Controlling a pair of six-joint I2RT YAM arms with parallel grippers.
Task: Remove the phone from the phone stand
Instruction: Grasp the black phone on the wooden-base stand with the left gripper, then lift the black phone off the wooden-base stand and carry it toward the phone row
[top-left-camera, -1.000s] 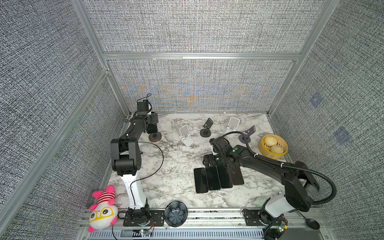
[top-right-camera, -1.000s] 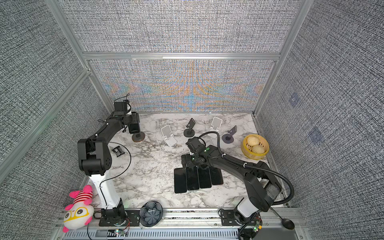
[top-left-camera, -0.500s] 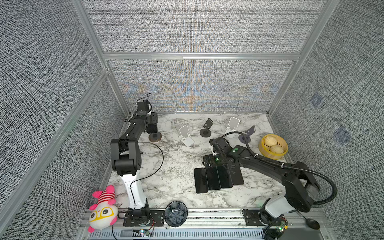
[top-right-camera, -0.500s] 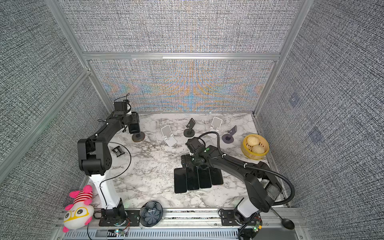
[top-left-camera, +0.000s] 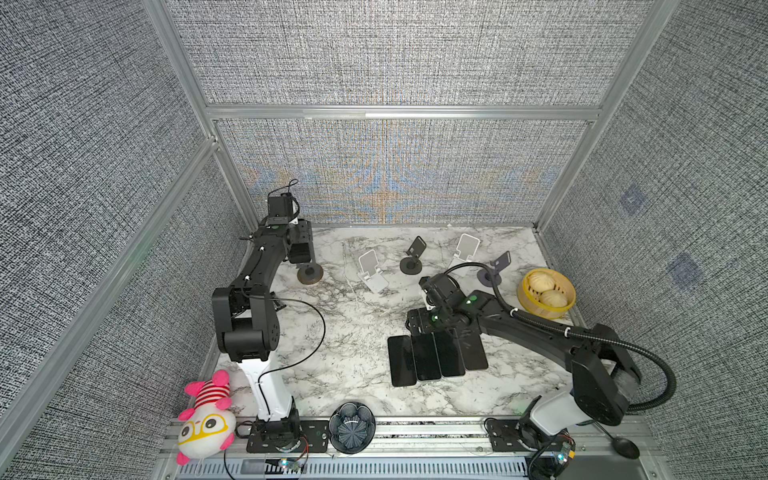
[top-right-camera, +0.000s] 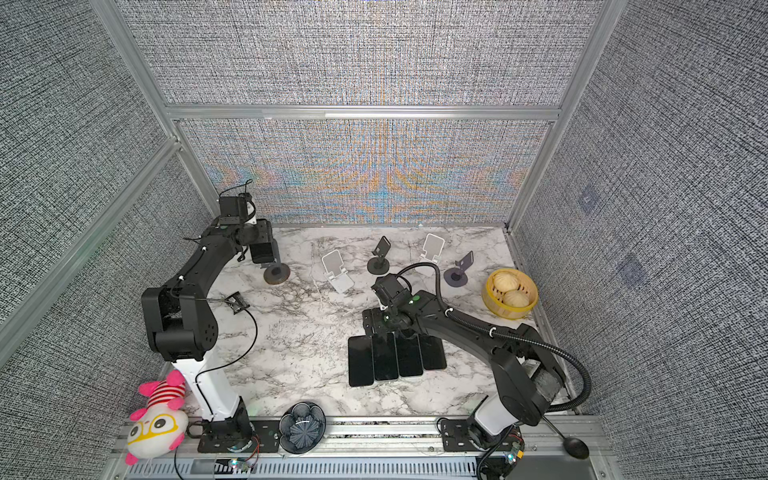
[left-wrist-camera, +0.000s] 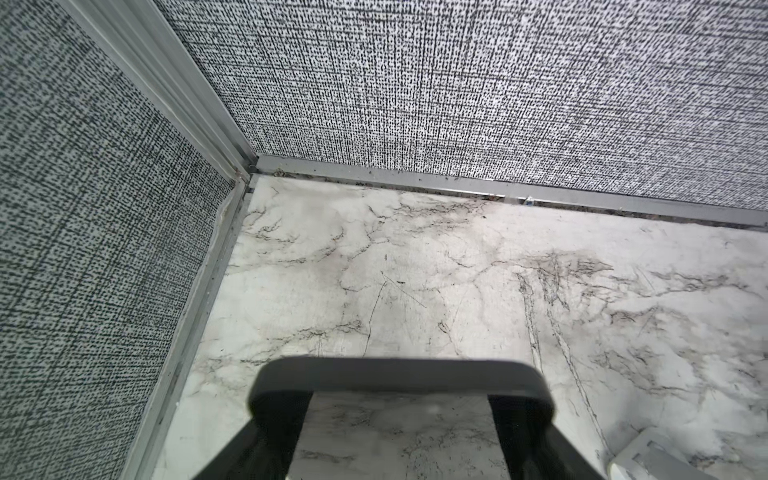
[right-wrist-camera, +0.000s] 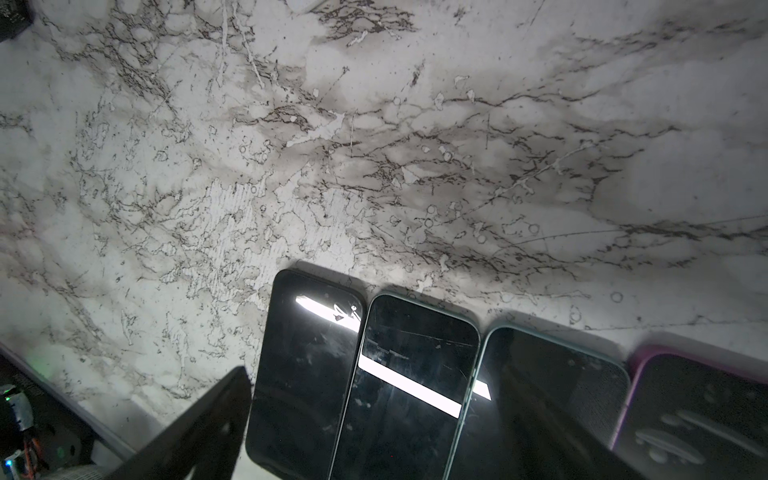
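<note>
Nearly finishing: clamping the fifth phone (left-wrist-camera: 399, 376) between the left fingers (left-wrist-camera: 274, 428) at upper left, just over its round stand (top-left-camera: 309, 275), while holding the right fingers (right-wrist-camera: 199, 424) wide open, empty, above four phones (top-left-camera: 436, 353) already lying on the bench (top-left-camera: 353, 324) at centre right.

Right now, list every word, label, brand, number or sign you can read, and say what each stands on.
None can be read.
Four phones lying flat: dark screens, only glare streaks.
Purple phone case: pale marks, too blurred to read.
Phone in the left wrist view: plain edge, no marking.
</note>
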